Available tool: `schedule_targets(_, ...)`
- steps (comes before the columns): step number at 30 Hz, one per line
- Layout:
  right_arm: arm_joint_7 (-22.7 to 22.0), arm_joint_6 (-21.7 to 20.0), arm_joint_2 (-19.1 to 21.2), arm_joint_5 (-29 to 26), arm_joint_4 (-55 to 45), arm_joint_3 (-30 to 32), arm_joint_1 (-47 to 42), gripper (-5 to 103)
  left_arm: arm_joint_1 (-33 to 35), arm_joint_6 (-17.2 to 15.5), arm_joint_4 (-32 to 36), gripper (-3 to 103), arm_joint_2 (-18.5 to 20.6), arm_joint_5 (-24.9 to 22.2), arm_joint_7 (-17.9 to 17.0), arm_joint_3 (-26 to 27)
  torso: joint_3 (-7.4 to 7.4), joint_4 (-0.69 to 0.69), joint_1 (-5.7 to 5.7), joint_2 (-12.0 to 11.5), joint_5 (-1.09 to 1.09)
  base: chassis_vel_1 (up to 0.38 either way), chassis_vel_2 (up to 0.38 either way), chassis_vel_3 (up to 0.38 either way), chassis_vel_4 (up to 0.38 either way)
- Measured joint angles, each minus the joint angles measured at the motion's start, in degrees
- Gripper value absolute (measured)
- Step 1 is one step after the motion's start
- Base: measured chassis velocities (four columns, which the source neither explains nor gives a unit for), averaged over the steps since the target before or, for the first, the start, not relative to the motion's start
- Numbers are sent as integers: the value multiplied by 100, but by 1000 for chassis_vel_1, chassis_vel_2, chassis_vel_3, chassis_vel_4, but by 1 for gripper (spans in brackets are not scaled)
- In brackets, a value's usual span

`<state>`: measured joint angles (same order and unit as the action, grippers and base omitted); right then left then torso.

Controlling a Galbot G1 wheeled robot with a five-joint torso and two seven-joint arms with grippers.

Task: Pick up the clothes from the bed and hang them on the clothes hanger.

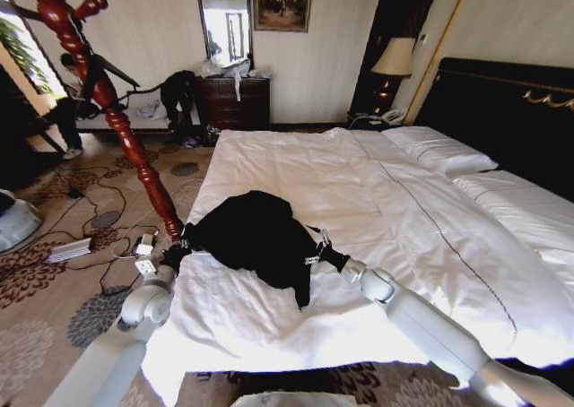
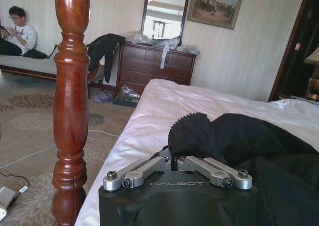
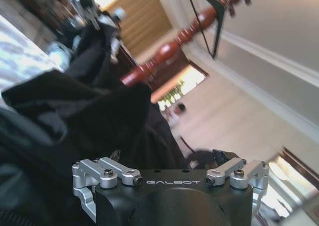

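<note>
I have my left hand [image 1: 173,256] pinching the clothes [image 1: 256,232] bunched at the bed's [image 1: 377,192] foot edge beside the clothes hanger [image 1: 117,120]; I judge 1 trailing sleeve could snag its pole when lifted.

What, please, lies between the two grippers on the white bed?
In the head view, the crumpled black fabric coat spans the stretch between the left gripper and right gripper.
</note>
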<state>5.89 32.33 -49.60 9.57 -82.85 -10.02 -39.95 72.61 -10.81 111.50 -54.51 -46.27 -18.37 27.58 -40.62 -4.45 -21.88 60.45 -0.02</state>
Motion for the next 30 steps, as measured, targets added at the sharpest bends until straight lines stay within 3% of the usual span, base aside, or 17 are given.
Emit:
schedule_targets(5,608,369,-243,-97,236,-410,527,100,28,-15,88,0,-10,-50,-30,61,0,-2,0,0,1,0,0,0,0)
schedule_targets(6,1099,536,-382,-4,349,-584,745,100,65,-23,115,0,-37,-64,-39,102,0,-1,0,0,1,0,0,0,0)
schedule_targets(8,1315,590,-429,38,393,-617,804,100,77,-25,119,0,-47,-65,-43,114,0,-1,0,0,1,0,0,0,0)
schedule_targets(11,2596,838,-716,195,694,-658,1109,100,147,-30,139,0,-96,-64,-48,180,0,-1,0,0,1,0,0,0,0)
schedule_targets(12,2786,858,-777,196,753,-648,1165,103,164,-30,143,0,-98,-64,-48,195,0,-1,0,0,1,0,0,0,0)
schedule_targets(13,2786,858,-777,196,753,-648,1165,103,164,-30,143,0,-98,-64,-48,195,0,-1,0,0,1,0,0,0,0)
schedule_targets(16,3062,871,-965,47,934,-664,1410,89,201,-30,153,0,-60,-67,-50,260,0,-1,1,0,1,0,0,0,0)
schedule_targets(18,3062,865,-1007,-10,975,-676,1478,89,201,-30,153,0,-44,-75,-51,279,1,-1,1,0,1,0,0,0,0)
schedule_targets(22,3026,839,-1121,-40,1100,-636,1684,66,201,-32,161,0,29,-135,-62,300,0,0,1,0,1,0,0,0,0)
schedule_targets(24,3028,836,-1122,-49,1108,-622,1701,66,200,-32,162,0,34,-137,-62,300,0,0,1,0,1,0,0,0,0)
schedule_targets(25,3034,827,-1106,-126,1110,-593,1724,56,193,-33,165,0,42,-140,-63,297,0,-1,1,0,1,0,0,0,0)
schedule_targets(28,3035,809,-1044,-350,1077,-587,1727,50,183,-33,165,0,46,-141,-67,284,0,-1,1,0,2,0,0,0,0)
schedule_targets(30,3008,797,-962,-709,1008,-627,1697,40,157,-33,154,0,59,-140,-67,261,1,-2,1,0,1,0,0,0,0)
